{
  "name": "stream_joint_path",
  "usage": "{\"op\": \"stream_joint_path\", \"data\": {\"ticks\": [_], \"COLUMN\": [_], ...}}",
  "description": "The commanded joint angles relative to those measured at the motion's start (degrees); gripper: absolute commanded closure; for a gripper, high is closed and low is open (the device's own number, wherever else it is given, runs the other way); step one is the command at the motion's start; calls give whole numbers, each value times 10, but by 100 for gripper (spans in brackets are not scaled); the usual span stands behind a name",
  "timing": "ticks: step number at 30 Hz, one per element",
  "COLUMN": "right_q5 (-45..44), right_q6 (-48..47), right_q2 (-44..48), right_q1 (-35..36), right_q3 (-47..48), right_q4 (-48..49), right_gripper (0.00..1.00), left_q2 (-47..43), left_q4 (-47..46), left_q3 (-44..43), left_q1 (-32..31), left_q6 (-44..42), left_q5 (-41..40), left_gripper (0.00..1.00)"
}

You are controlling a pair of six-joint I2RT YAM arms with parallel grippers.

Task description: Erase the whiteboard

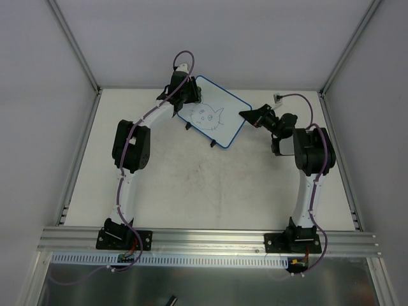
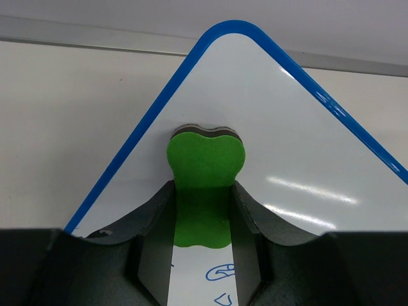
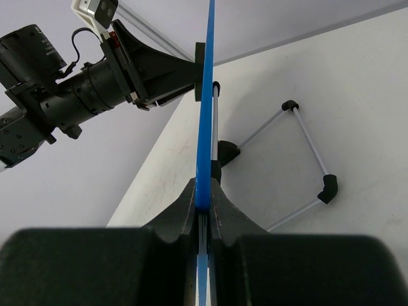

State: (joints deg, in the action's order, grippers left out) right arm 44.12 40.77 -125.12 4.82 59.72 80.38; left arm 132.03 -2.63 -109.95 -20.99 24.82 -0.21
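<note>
The whiteboard [image 1: 217,118] stands tilted at the back of the table, its blue rim around a thin cat-face drawing [image 1: 205,116]. My left gripper [image 1: 183,94] is at the board's top left corner, shut on a green bone-shaped eraser [image 2: 205,169] that lies flat against the white face of the whiteboard [image 2: 287,127]. Blue pen marks [image 2: 220,273] show just below the eraser. My right gripper [image 1: 247,115] is shut on the board's right edge. In the right wrist view the blue rim of the whiteboard [image 3: 205,127] runs up from between the right gripper's [image 3: 204,196] fingers.
A thin wire stand with black corner pieces [image 3: 307,159] props the board from behind. Two black feet [image 1: 199,132] rest on the table. Metal frame posts [image 1: 75,44] border the white walls, and an aluminium rail [image 1: 204,239] runs along the near edge.
</note>
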Motion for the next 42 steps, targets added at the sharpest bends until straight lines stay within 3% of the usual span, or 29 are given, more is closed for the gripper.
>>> {"op": "stream_joint_path", "data": {"ticks": [1, 18, 24, 36, 42], "right_q5": [100, 101, 100, 98, 99], "right_q6": [-40, -32, -33, -34, -36], "right_q2": [2, -2, -3, -4, -3], "right_q1": [40, 42, 43, 45, 46], "right_q3": [-22, -15, -14, -12, -14], "right_q4": [73, 73, 73, 73, 73], "right_gripper": [100, 100, 100, 100, 100], "left_q2": [11, 17, 11, 8, 14], "left_q4": [-13, -17, -18, -17, -16], "left_q3": [-30, -41, -43, -22, -23], "left_q1": [-2, -32, -68, -85, -63], "left_q6": [15, -18, -80, -104, -79], "left_q5": [17, 136, 162, 53, 43], "left_gripper": [100, 100, 100, 100, 99]}}
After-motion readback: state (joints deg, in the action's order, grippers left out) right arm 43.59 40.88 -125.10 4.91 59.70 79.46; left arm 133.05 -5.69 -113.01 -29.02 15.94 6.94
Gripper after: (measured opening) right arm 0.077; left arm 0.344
